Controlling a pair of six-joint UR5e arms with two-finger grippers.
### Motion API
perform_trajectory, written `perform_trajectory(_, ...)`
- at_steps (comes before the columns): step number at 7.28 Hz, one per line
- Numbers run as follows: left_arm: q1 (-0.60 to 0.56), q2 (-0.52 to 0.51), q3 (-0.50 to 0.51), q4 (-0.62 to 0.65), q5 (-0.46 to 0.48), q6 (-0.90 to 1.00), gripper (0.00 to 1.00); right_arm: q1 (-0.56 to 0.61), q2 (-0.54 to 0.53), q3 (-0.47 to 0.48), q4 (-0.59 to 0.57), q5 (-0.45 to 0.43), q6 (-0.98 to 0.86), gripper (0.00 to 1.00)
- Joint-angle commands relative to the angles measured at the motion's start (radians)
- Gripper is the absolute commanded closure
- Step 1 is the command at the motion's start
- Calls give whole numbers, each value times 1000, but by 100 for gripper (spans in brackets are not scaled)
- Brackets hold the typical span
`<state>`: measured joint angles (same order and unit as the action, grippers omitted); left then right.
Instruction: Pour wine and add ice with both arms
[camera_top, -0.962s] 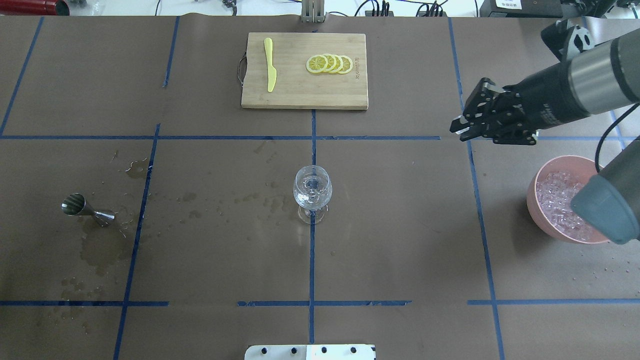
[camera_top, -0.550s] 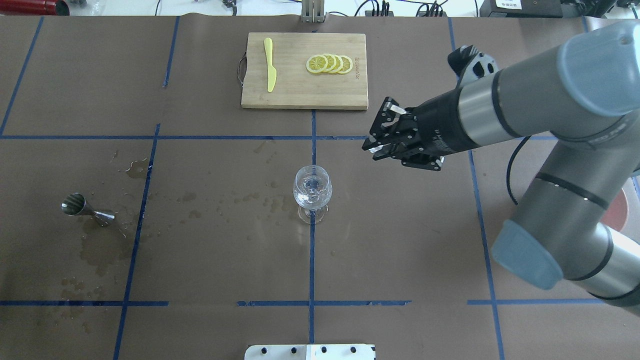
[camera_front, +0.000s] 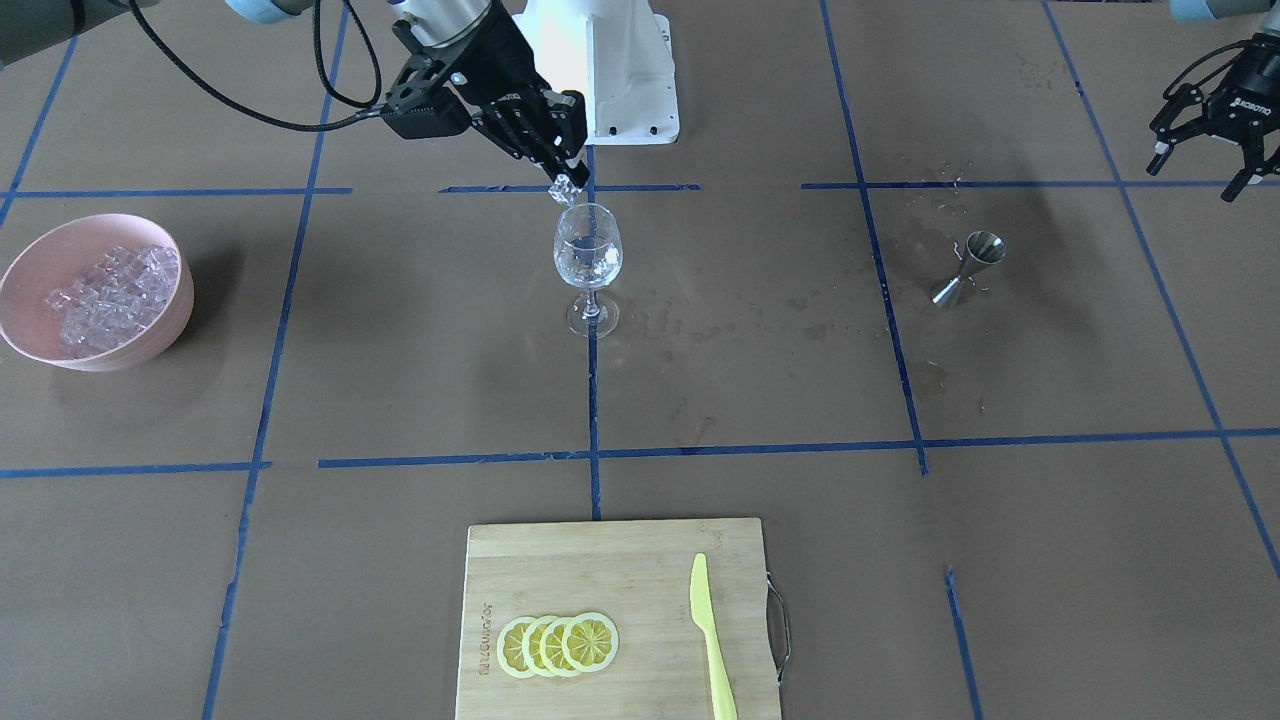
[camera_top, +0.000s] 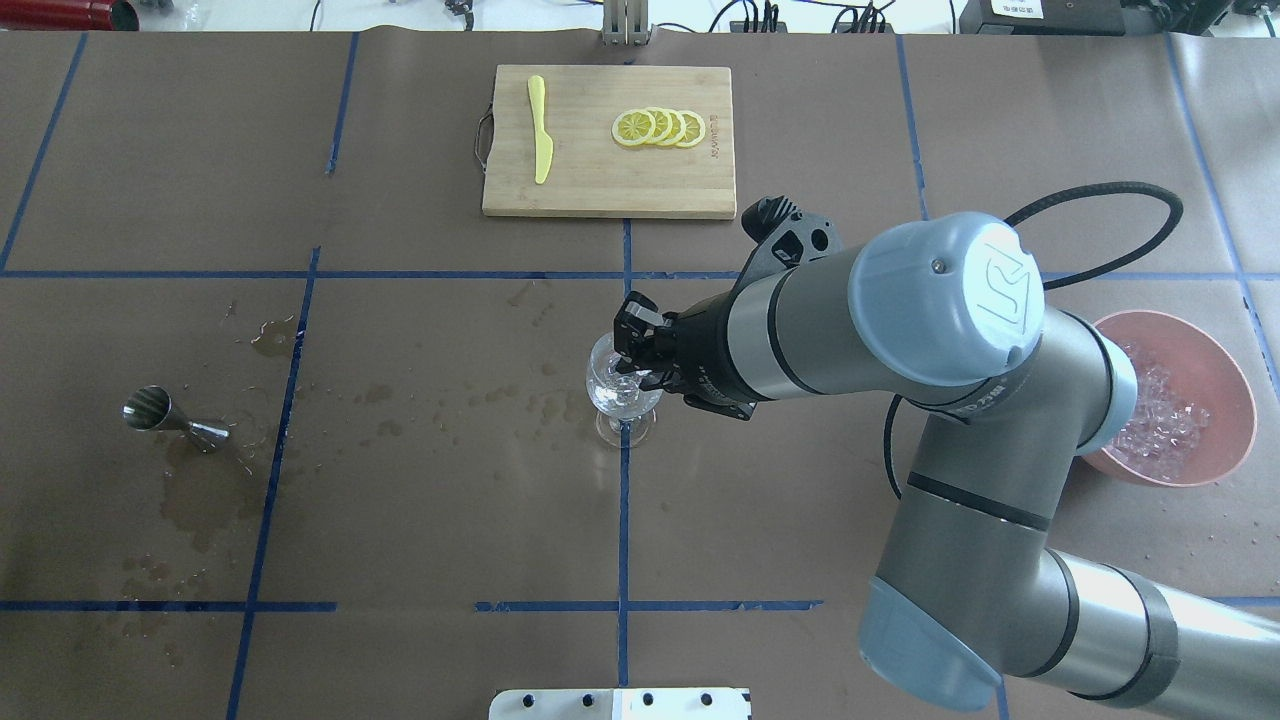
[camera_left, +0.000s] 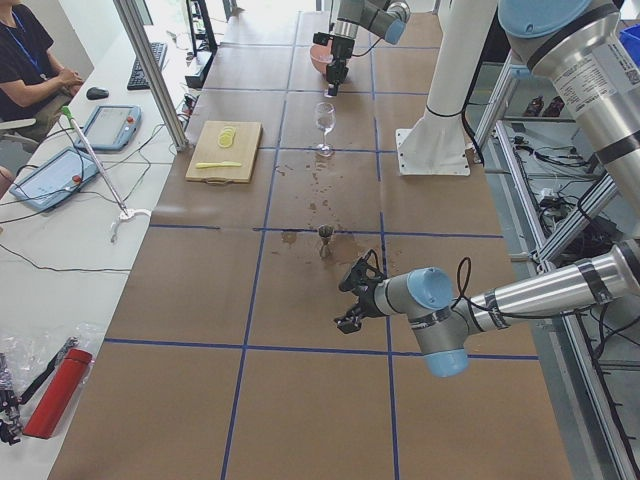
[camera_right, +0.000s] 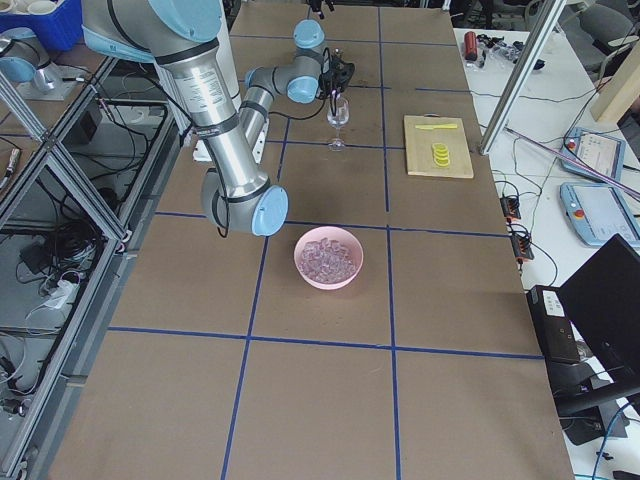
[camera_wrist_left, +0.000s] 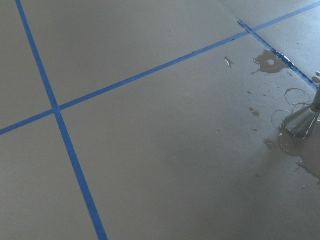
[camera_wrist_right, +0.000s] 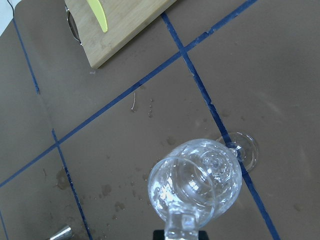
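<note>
My right gripper (camera_front: 562, 180) is shut on a clear ice cube (camera_front: 563, 190) and holds it just above the rim of the wine glass (camera_front: 588, 258) at the table's middle. The overhead view shows the same gripper (camera_top: 630, 362) over the glass (camera_top: 612, 398). In the right wrist view the cube (camera_wrist_right: 181, 226) sits over the glass (camera_wrist_right: 195, 180), which holds a little clear content. The steel jigger (camera_front: 968, 264) stands upright in a wet patch. My left gripper (camera_front: 1200, 168) is open and empty, behind the jigger, over the open table.
A pink bowl (camera_front: 150, 335) heaped with ice cubes (camera_front: 105, 290) stands on my right side. A bamboo board (camera_top: 600, 180) with lemon slices (camera_top: 660, 128) and a yellow knife (camera_top: 540, 130) lies at the far middle. Spilled drops (camera_top: 200, 500) wet the paper around the jigger (camera_top: 170, 414).
My right arm has swung from beside the pink bowl leftwards to above the wine glass, carrying the ice cube. The glass and jigger have not moved.
</note>
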<state>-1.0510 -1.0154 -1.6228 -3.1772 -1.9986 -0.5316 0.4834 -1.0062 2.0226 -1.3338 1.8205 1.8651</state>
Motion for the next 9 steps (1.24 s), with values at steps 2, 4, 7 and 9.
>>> perform_trajectory(2,-12,1,0,-1,0,-10,0,-12,9,-16,-2,-7,0,100)
perform_trajectory(4,-12,1,0,-1,1,-11,0,-12,29,-42,-4,-7,-4,100)
perform_trajectory(7,-12,0,-2,-1,1,-11,0,-9,31,-44,1,-26,-12,100)
perform_trajectory(9,-12,1,-2,-1,1,-11,0,-6,31,-44,1,-27,-14,42)
